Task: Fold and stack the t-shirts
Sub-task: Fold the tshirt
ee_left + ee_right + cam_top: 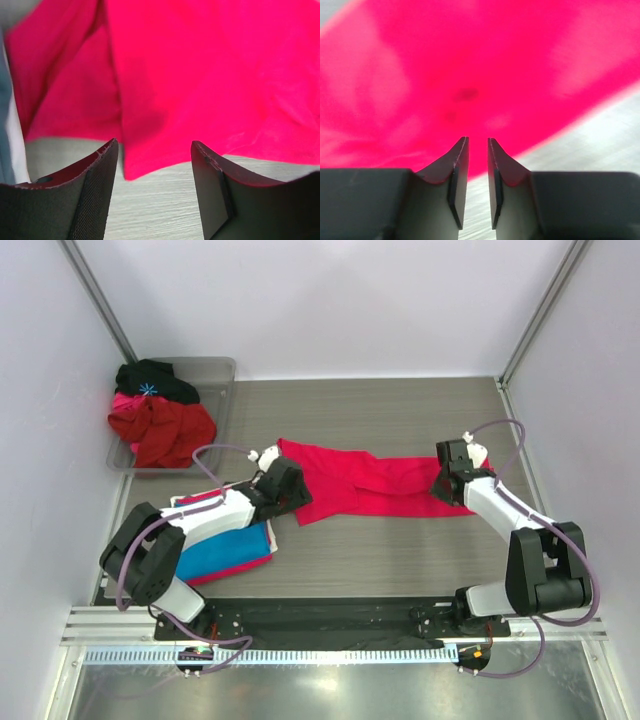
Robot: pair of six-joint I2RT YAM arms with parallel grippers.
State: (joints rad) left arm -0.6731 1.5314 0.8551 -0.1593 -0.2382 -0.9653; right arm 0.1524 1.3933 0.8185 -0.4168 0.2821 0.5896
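Grey wood-grain table is seen enclosed by plain white walls with aluminium posts at the far corners. A black base plate is fixed along the near edge, where both arms are bolted.

At the far left a clear plastic bin is set on the table. It is filled with crumpled garments: a black one at the back, and a dark red one that spills over the front rim.

A bright crimson-pink cloth t-shirt is laid out across the middle of the table as a long band with creases. Its left end is partly covered by the left gripper and its right end by the right gripper.

At the near left a folded bright blue t-shirt is placed, just in front of the bin. A thin edge of a pink-red t-shirt is seen under its near side. Much of this stack is hidden by the white link of the left arm lying over it.

In the left wrist view the left gripper is shown with its jaws wide apart. A corner of the crimson-pink t-shirt lies just beyond them, and nothing is clamped.

In the right wrist view the right gripper is shown with only a narrow slit between its fingers. The slit is empty, and the blurred crimson-pink t-shirt is seen ahead of the tips.
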